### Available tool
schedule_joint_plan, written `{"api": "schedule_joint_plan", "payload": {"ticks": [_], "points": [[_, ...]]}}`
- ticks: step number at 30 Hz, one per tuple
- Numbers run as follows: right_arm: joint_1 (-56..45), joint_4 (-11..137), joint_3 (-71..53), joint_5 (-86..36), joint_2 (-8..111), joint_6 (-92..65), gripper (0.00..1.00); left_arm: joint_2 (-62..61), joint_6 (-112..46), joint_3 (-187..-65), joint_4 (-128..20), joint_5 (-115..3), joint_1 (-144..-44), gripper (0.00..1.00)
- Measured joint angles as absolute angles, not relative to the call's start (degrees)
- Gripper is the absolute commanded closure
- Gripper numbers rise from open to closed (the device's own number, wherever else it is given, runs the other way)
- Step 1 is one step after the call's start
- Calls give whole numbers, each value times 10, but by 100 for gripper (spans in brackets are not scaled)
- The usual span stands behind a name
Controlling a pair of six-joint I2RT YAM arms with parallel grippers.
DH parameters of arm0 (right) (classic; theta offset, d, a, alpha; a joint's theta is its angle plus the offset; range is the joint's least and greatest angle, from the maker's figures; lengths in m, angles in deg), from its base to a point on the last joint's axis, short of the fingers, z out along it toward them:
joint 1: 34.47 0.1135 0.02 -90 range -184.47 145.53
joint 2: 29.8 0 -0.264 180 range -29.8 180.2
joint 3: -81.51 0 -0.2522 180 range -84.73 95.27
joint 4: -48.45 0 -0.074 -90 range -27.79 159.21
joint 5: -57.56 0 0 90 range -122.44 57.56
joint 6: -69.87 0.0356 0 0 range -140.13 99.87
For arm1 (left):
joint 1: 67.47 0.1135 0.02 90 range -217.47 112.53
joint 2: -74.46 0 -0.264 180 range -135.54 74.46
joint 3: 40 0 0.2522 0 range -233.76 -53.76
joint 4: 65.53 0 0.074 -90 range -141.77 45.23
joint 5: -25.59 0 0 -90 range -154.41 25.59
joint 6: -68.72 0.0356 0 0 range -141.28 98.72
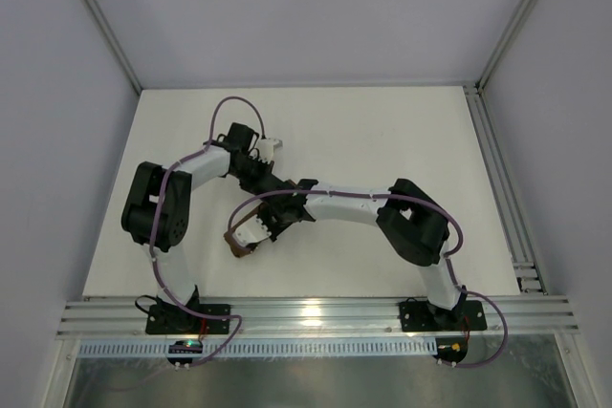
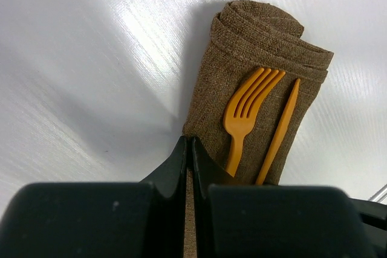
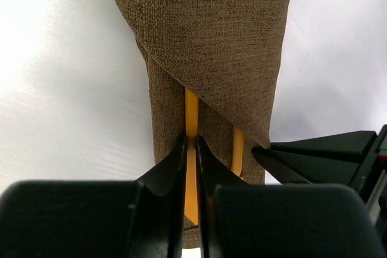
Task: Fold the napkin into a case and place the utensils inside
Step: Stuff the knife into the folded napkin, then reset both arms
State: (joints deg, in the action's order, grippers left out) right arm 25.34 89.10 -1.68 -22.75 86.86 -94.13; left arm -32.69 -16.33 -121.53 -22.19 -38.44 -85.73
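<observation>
- Napkin (image 2: 230,58): soft, matte, limp cloth, folded into a narrow layered case with a rolled far end; it lies on the white surface (image 2: 91,58), near the middle between the two arms
- Handling (judged): light, no stiffness, and the layers will slide or spring open if let go; best taken by a folded edge, through all layers at once
- Utensils: thin, light orange plastic, smooth and likely slippery against metal; pinch on the flat of the handle, not the tines
- Left tool (image 2: 188,143): jaws fully together at the case's left edge, beside the fork (image 2: 240,122); cannot tell whether any cloth is nipped
- Right tool (image 3: 190,143): jaws all but together, with one utensil handle (image 3: 191,113) between them; this reads as a pinch
- A cloth flap crosses both handles in the right wrist view
- Count: napkin 1; utensils 2, namely fork 1 and knife (image 2: 279,131) 1; tools 2
</observation>
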Motion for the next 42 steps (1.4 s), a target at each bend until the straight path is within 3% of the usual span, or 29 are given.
{"api": "schedule_joint_plan", "payload": {"ticks": [9, 15, 24, 33, 36, 37, 39, 40, 42], "points": [[253, 881, -17, -217, 875, -939, 83, -321, -163, -1212, -224, -384, -857, 100], [254, 872, -17, -228, 875, -939, 58, -317, -161, -1210, -224, -383, -857, 100], [255, 854, -25, -270, 869, -942, 53, -300, -145, -1208, -223, -384, -857, 99], [254, 856, -74, -335, 780, -957, 42, -290, -129, -1209, -220, -387, -857, 91], [249, 855, -76, -352, 755, -959, 41, -290, -121, -1210, -217, -390, -857, 79], [246, 853, -78, -358, 749, -957, 40, -289, -120, -1211, -215, -392, -857, 67], [231, 853, -82, -364, 737, -931, 6, -284, -117, -1211, -213, -396, -857, 50], [219, 853, -82, -362, 731, -913, 1, -279, -115, -1211, -211, -396, -857, 47], [189, 849, -84, -359, 719, -880, 1, -268, -115, -1214, -207, -394, -857, 43]]}}
